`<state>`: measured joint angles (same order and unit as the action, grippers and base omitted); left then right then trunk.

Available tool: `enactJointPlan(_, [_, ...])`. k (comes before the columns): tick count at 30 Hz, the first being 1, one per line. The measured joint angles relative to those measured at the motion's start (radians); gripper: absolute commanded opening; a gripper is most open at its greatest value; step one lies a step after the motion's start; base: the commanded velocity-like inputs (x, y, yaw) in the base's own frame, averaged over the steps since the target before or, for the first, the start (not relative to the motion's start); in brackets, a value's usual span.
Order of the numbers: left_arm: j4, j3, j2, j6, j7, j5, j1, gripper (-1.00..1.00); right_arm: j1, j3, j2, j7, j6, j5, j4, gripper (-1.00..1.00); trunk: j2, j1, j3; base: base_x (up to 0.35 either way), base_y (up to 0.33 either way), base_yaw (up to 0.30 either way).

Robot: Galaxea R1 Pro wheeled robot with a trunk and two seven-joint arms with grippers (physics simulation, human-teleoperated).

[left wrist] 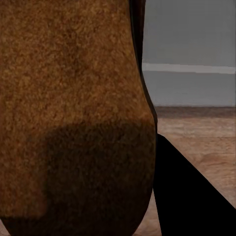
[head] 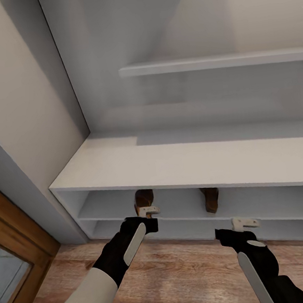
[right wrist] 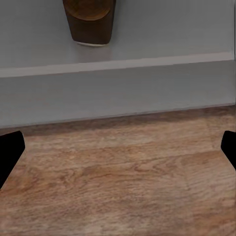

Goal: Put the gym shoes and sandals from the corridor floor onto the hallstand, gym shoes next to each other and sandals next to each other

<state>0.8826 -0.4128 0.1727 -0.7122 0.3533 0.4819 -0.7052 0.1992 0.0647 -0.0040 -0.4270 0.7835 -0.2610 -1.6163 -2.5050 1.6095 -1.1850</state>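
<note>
We see the right sandal on the hallstand's (head: 181, 164) upper open shelf. The left gripper (head: 148, 212) is clamped on the left sandal (head: 144, 199), whose brown sole fills its wrist view (left wrist: 73, 118). The right gripper (head: 245, 222), fingers (right wrist: 10, 150) spread apart, hovers over the corridor floor (right wrist: 128, 177), near the right sandal (head: 210, 199).

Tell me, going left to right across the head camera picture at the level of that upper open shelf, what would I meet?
Wooden door frame → white rack's left side wall → left sandal, with the left arm's jaws at its near end → right sandal resting on the shelf.
</note>
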Motion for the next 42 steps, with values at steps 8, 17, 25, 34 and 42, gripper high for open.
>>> enactJointPlan(8, [-0.020,-0.013,0.000,-0.055,0.040,0.094,-0.079,-1.00,0.049,0.000,-0.002,0.000,-0.002,0.000,-0.002,1.00,0.000,0.000,0.000,0.000,0.000,-0.258])
enactJointPlan(17, [-0.061,-0.062,-0.003,-0.059,0.045,0.099,-0.085,-1.00,0.062,0.000,-0.004,0.001,0.000,0.000,-0.002,1.00,0.000,0.000,0.000,0.000,0.000,-0.290])
enactJointPlan(25, [-0.090,-0.080,-0.004,-0.011,0.144,0.099,-0.085,-1.00,0.082,-0.001,-0.008,0.001,0.002,0.000,-0.002,1.00,0.000,0.000,0.000,0.000,0.000,-0.286])
enactJointPlan(34, [-0.092,-0.099,-0.007,0.060,0.170,0.102,-0.072,-1.00,0.090,-0.004,-0.028,0.002,0.002,0.000,-0.002,1.00,0.000,0.000,0.000,0.000,0.000,-0.075])
enactJointPlan(42, [-0.093,-0.099,-0.009,0.065,0.171,0.112,-0.064,-1.00,0.091,-0.004,-0.030,0.001,0.002,0.000,-0.002,1.00,0.000,0.000,0.000,0.084,-0.028,-0.004])
